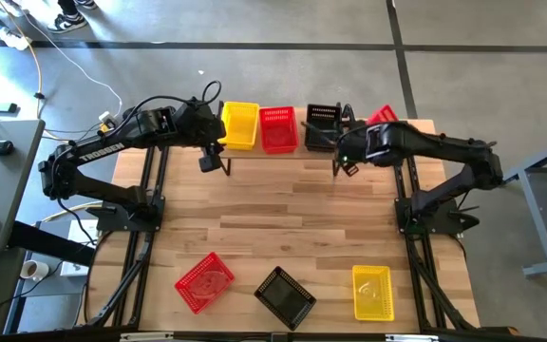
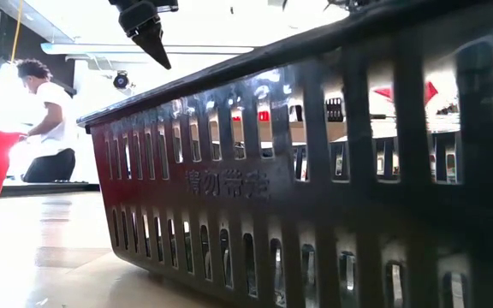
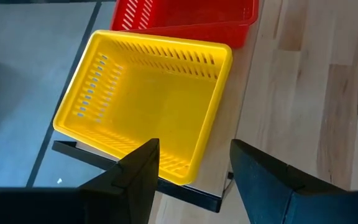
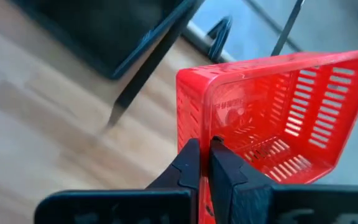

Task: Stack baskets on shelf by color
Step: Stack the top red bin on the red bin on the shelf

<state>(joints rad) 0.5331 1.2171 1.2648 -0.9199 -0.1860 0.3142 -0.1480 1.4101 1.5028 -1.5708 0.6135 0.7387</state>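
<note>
Our right gripper (image 4: 204, 163) is pinched shut on the rim of a red basket (image 4: 272, 118), which hangs tilted just beyond the fingertips, past the black basket (image 1: 322, 126) on the shelf (image 1: 283, 150). We judge it light, stiff and slick, so the thin rim is the best hold. Our left gripper (image 3: 194, 165) hovers open over the yellow basket (image 3: 148, 106).

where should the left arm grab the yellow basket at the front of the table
Probably from straight above, on one long side wall of the yellow basket. It sits upright with its mouth open, so one finger could go inside the rim and one outside. The left gripper, jaws open, is back by the shelf.
</note>
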